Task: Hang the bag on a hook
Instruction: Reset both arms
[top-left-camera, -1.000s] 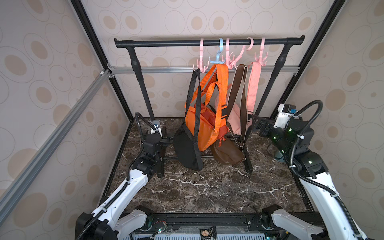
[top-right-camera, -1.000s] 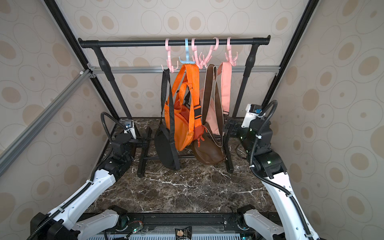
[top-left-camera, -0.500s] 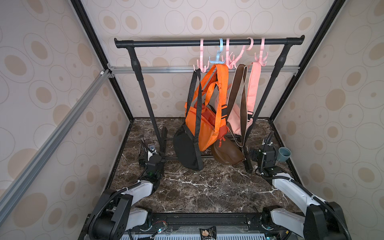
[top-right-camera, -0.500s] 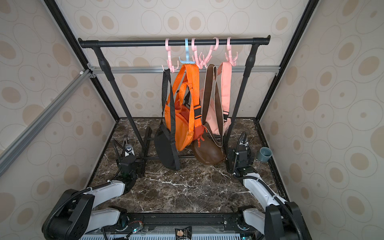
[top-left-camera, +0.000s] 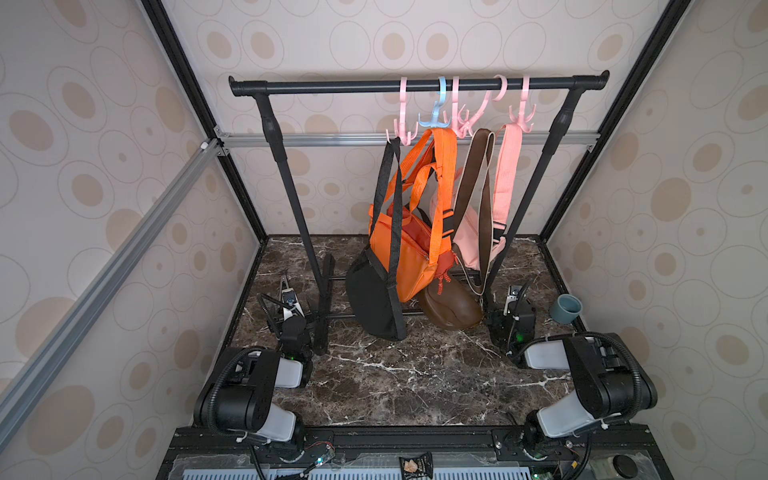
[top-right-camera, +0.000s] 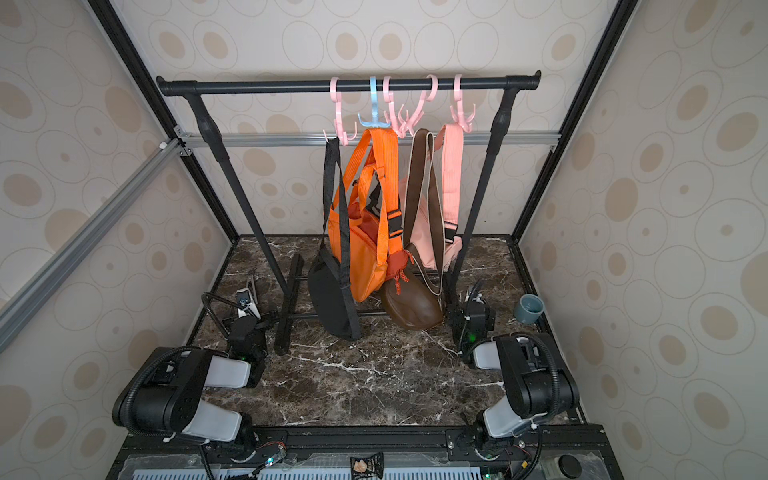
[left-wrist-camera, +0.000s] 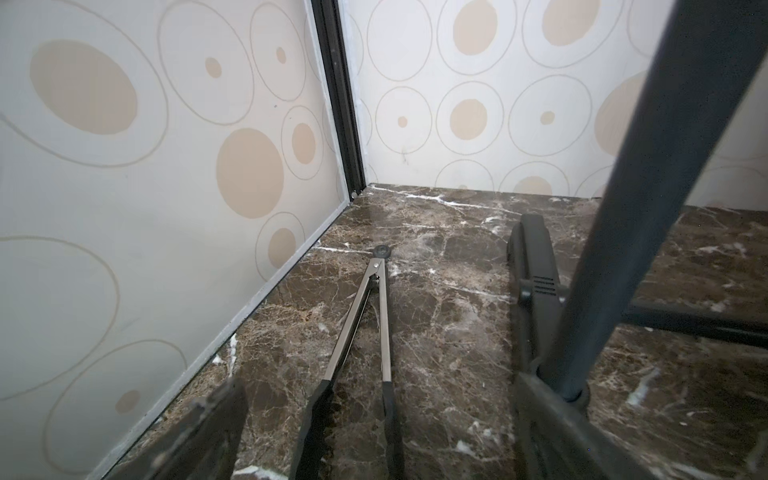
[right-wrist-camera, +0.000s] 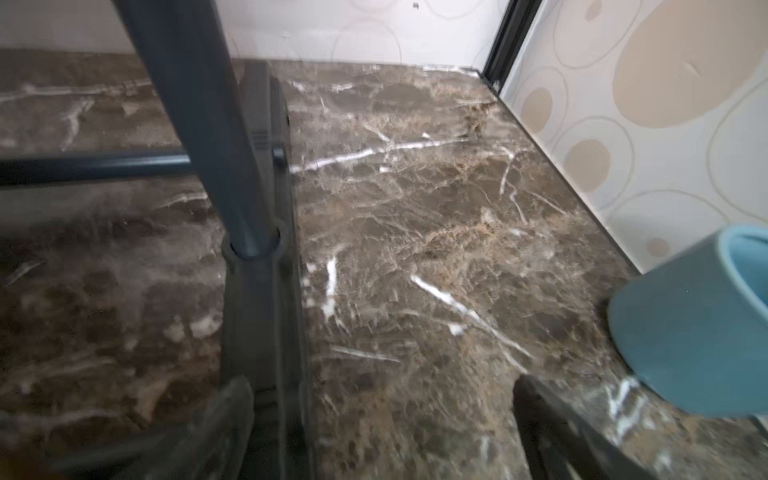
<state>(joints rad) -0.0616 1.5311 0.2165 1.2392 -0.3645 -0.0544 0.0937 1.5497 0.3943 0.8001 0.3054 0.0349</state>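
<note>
bags: four hang on hooks (top-left-camera: 434, 120) | left hand (left-wrist-camera: 374, 440): released, over tongs (left-wrist-camera: 365, 332) | right hand (right-wrist-camera: 382, 432): released, empty, beside cup (right-wrist-camera: 698, 324)

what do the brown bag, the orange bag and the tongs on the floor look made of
Brown bag: smooth leather or faux leather, with a soft sheen. Orange bag: woven fabric, likely nylon, with ribbed webbing straps. Tongs: shiny metal arms with dark, probably plastic or silicone, tips.

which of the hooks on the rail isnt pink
The blue hook, second from the rail's left end in both top views, carrying the orange bag; the other four are pink.
</note>
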